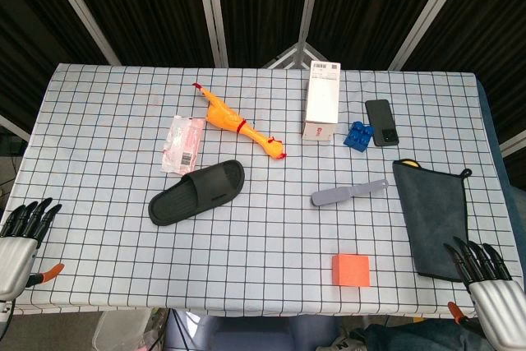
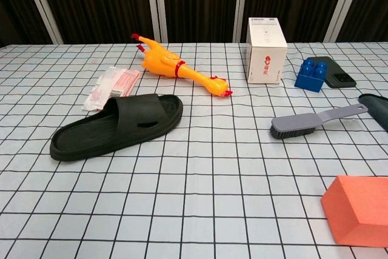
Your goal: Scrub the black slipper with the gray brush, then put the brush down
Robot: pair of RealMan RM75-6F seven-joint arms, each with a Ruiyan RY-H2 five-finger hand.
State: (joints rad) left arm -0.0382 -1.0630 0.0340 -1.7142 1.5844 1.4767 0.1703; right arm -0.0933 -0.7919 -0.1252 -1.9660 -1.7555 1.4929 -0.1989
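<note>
The black slipper lies left of the table's middle, its toe pointing up and right. The gray brush rests bristles down right of centre, its handle pointing right toward the cloth. My left hand hangs at the table's near left corner, fingers apart and holding nothing, far from the slipper. My right hand sits at the near right corner, fingers spread and empty, below the cloth. Neither hand shows in the chest view.
A yellow rubber chicken and a plastic packet lie behind the slipper. A white box, blue block and phone stand at the back right. A dark cloth covers the right side; an orange block sits near front.
</note>
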